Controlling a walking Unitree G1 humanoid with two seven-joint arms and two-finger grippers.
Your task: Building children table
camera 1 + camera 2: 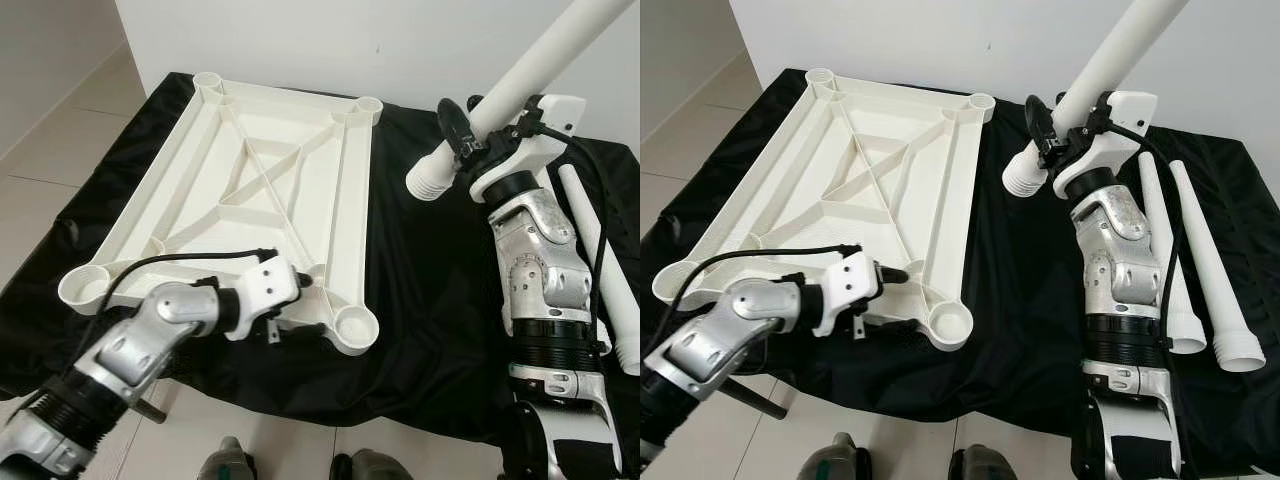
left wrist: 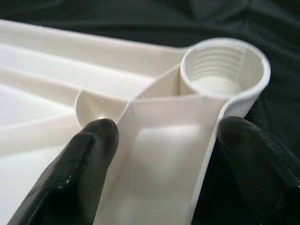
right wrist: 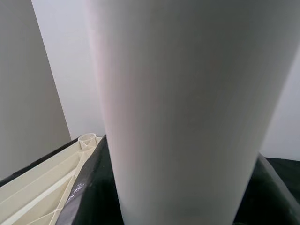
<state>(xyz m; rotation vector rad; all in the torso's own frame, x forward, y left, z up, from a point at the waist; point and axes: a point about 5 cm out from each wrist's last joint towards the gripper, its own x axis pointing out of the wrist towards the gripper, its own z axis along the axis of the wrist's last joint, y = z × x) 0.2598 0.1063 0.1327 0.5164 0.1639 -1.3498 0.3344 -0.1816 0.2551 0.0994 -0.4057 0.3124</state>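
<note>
A white plastic tabletop (image 1: 250, 190) lies upside down on a black cloth (image 1: 430, 290), its ribbed underside facing up, with a round threaded leg socket at each corner. The left gripper (image 2: 164, 154) sits at the tabletop's near edge, at about 7 o'clock in the head views — its two black fingers (image 2: 79, 168) are spread to either side of the rim wall just beside the near-right socket (image 1: 355, 322), one finger inside the frame and the other outside over the cloth. The right gripper (image 1: 1055, 135), raised at about 1 o'clock, is clamped around a white table leg (image 1: 1105, 70) that slants up and away, its ribbed threaded end (image 1: 1022, 178) pointing down toward the cloth, well apart from the tabletop. Two more white legs (image 1: 1200, 270) lie side by side on the cloth at 3 o'clock, beyond the right arm — wide threaded ends nearest the robot.
</note>
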